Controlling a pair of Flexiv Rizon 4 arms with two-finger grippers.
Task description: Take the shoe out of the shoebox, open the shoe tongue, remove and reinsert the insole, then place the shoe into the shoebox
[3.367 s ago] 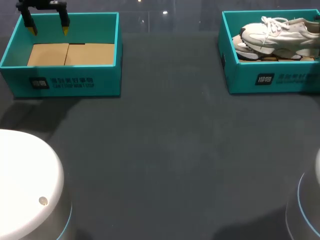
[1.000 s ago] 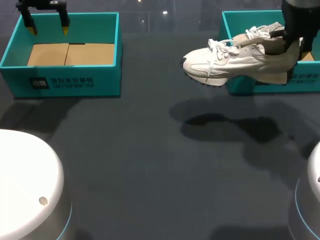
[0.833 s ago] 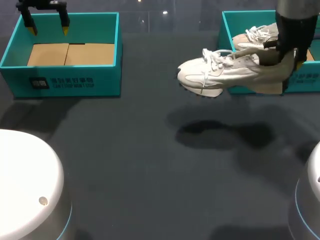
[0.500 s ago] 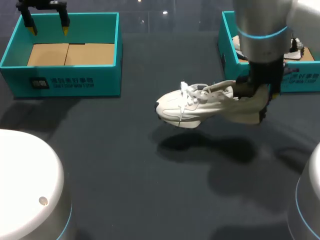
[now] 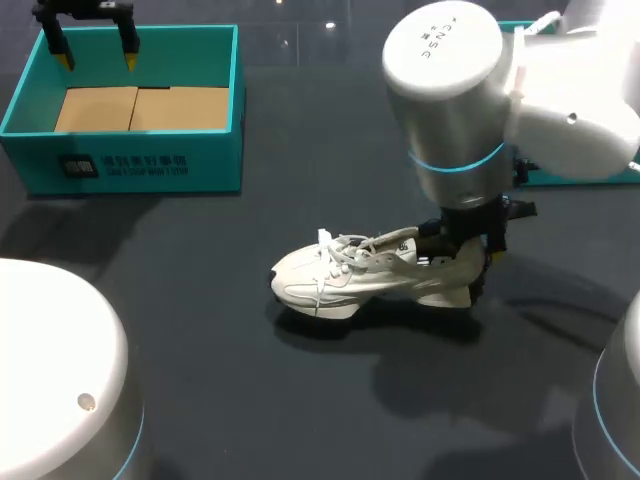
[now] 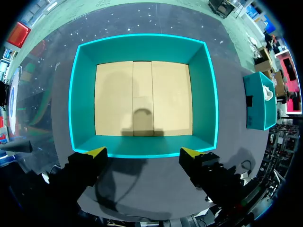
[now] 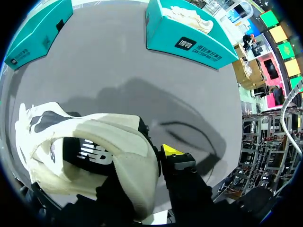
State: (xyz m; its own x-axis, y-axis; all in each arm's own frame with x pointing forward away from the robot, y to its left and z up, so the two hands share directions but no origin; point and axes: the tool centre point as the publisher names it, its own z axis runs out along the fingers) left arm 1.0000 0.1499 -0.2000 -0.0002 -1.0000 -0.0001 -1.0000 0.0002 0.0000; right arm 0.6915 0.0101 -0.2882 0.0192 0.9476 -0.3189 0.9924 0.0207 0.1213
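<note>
Seen from the head view: white lace-up sneaker (image 5: 365,275) low at centre frame over the dark grey table (image 5: 250,390), toe pointing left, heel right, shadow tight underneath. Hard to tell whether the sole touches the surface. Pinched at the heel by the right gripper (image 5: 478,262), which hangs from the bulky white right arm (image 5: 460,100) covering most of the upper right.

Shown only by the right wrist view: heel wall caught between the fingers of the right gripper (image 7: 142,158), one yellow fingertip (image 7: 170,151) outside the heel, the other finger hidden by the shoe (image 7: 94,142). Well ahead of it, the teal cardboard shoebox (image 7: 189,40) with a second white shoe (image 7: 189,16) lying inside, plus a black printed label on its side, left unread.

At upper left of the head view, a second teal cardboard box (image 5: 215,120), likewise printed in black on its front wall, holding only a tan cardboard liner (image 5: 140,108). High above its near side, the left gripper (image 5: 97,58), fingers spread, nothing between them.

From the left wrist view, the same open-topped box (image 6: 83,94) and liner (image 6: 142,99) ahead of the left gripper (image 6: 143,152), both yellow tips over the nearest wall.
</note>
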